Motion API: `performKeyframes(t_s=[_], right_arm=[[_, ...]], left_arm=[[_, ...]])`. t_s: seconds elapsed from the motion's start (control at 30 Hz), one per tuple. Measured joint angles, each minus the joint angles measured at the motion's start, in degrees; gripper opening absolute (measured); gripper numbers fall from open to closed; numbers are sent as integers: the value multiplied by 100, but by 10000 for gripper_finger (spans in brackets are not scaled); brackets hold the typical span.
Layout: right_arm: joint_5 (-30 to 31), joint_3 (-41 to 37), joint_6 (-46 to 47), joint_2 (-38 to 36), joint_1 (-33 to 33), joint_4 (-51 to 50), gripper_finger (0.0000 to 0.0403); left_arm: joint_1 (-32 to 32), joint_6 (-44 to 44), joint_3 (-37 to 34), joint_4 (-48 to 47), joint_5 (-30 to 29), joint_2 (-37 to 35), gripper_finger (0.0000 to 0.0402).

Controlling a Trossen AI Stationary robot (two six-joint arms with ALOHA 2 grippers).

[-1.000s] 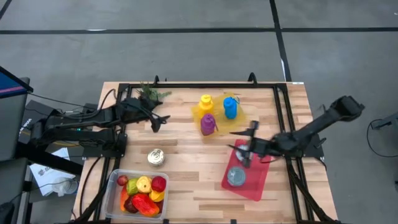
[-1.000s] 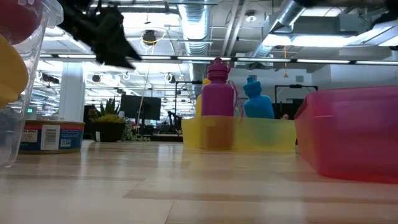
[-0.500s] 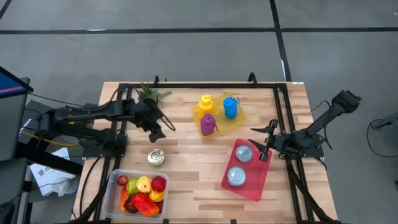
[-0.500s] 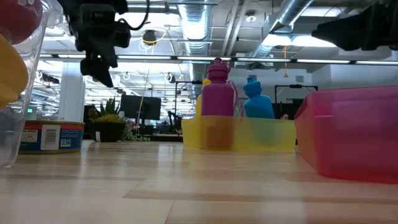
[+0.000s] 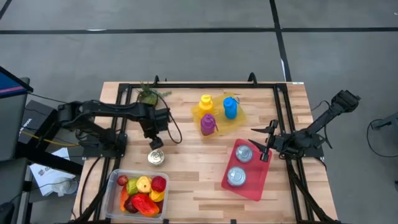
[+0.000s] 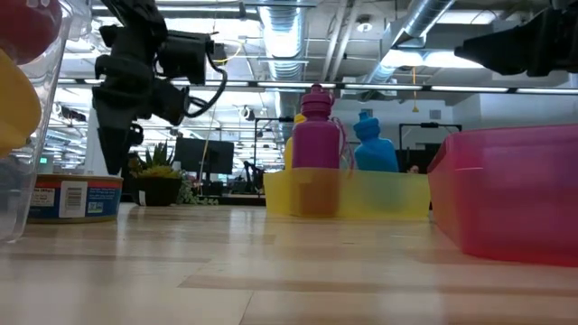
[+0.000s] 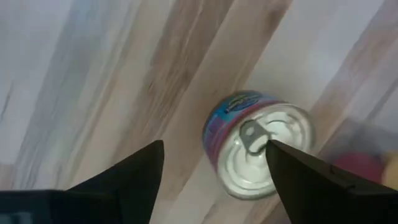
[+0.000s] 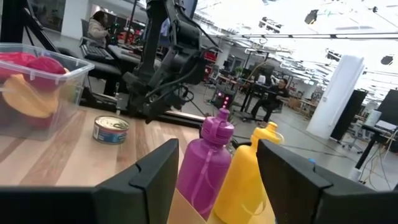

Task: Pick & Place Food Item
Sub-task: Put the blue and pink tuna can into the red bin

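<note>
A tuna can [image 5: 156, 157] with a blue label and a pull-tab lid [image 7: 258, 143] stands upright on the wooden table, left of the middle. My left gripper [image 5: 155, 142] points down just above it, open; in the left wrist view the right finger's tip is over the can's lid and the left finger is well left of the can. Two more cans [image 5: 243, 152] [image 5: 236, 177] stand in the red tray [image 5: 256, 186]. My right gripper [image 5: 262, 144] is open and roughly level at the tray's right side, holding nothing.
A clear bin of fruit and vegetables [image 5: 140, 193] stands at the near left. A yellow tray [image 5: 219, 118] at the far middle holds a purple, a yellow and a blue bottle. A small plant [image 5: 149, 93] stands at the far left. Black rails frame the table.
My left gripper has tipped from nearly level to pointing down and has sunk toward the near edge, until it stands over the tuna can. My right gripper has drawn back from over the red tray toward the table's right edge, uncovering a second can there, then kept still.
</note>
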Motion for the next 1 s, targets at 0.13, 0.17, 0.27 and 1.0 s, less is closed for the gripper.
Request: performKeyframes(t_s=[0.13, 0.17, 0.27, 1.0], right_arm=[[9, -1, -2, 0, -2, -1, 207], [6, -2, -2, 0, -2, -3, 207], [12, -2, -3, 0, -2, -3, 207], [61, -2, -109, 0, -4, -1, 207]], left_arm=[[2, 289, -2, -4, -17, 171, 267], [2, 359, -2, -28, -40, 195, 263], [2, 507, -2, 5, -318, 271, 253], [-665, 568, -4, 176, -437, 342, 234]])
